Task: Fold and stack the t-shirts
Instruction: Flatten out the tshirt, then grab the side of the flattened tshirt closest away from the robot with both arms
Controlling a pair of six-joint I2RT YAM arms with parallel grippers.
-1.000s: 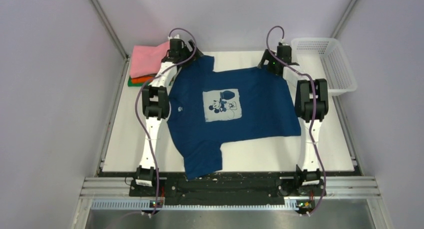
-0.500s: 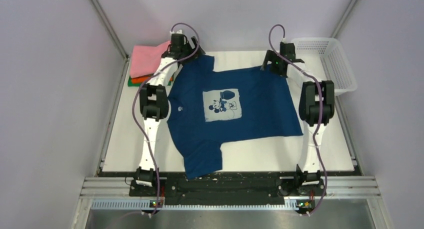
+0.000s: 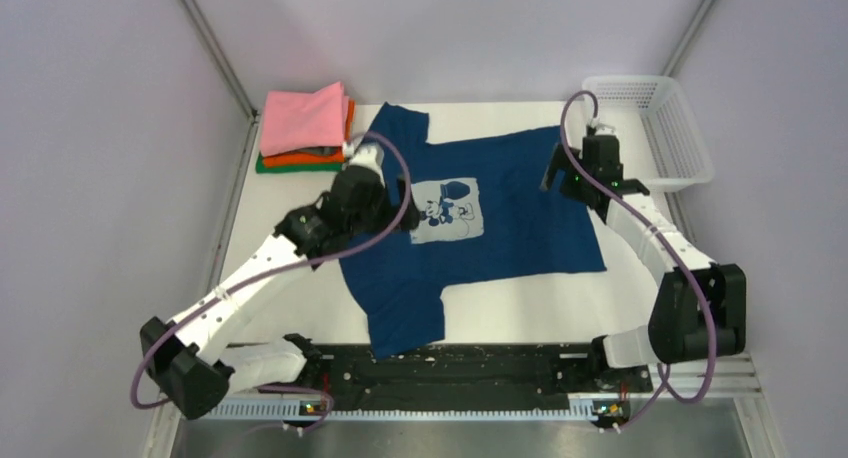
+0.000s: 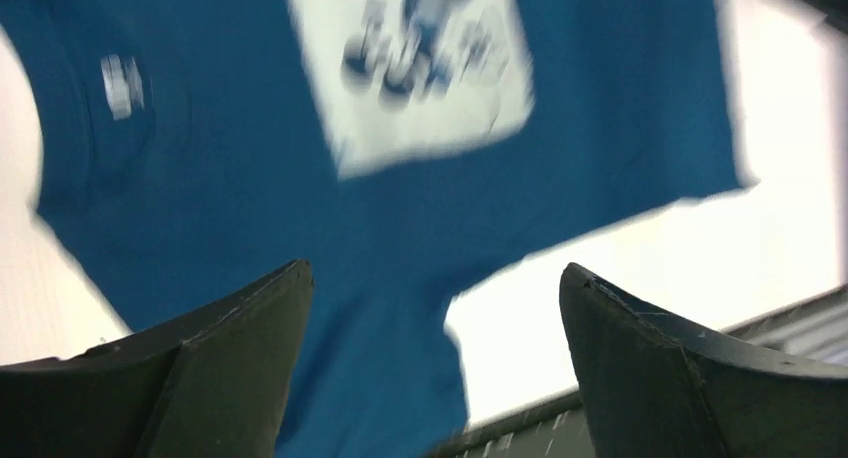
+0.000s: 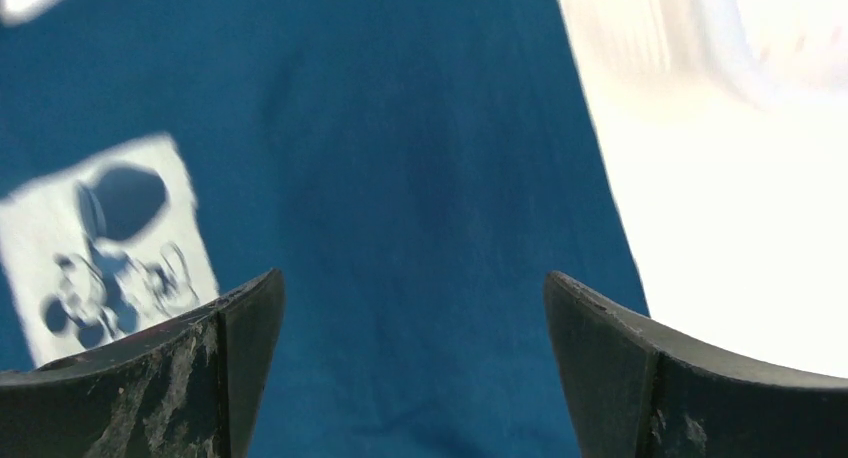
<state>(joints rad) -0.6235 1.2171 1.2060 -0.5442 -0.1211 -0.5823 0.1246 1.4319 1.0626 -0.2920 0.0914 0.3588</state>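
Showing only edges: orange t-shirt (image 3: 300,159), green t-shirt (image 3: 267,165) | chest print (image 4: 420,58) blurred

The top camera looked down from above and behind the near edge over the whole tabletop (image 3: 520,308). Both wrist cameras faced down, close over the navy t-shirt (image 3: 520,218), and shared its white print (image 4: 420,68).

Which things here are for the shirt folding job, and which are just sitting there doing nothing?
For the job:
- the blue t-shirt, spread flat on the table
- the folded pink t-shirt, orange t-shirt and green t-shirt, stacked at the far left corner

Just lying about:
- the white basket at the far right corner
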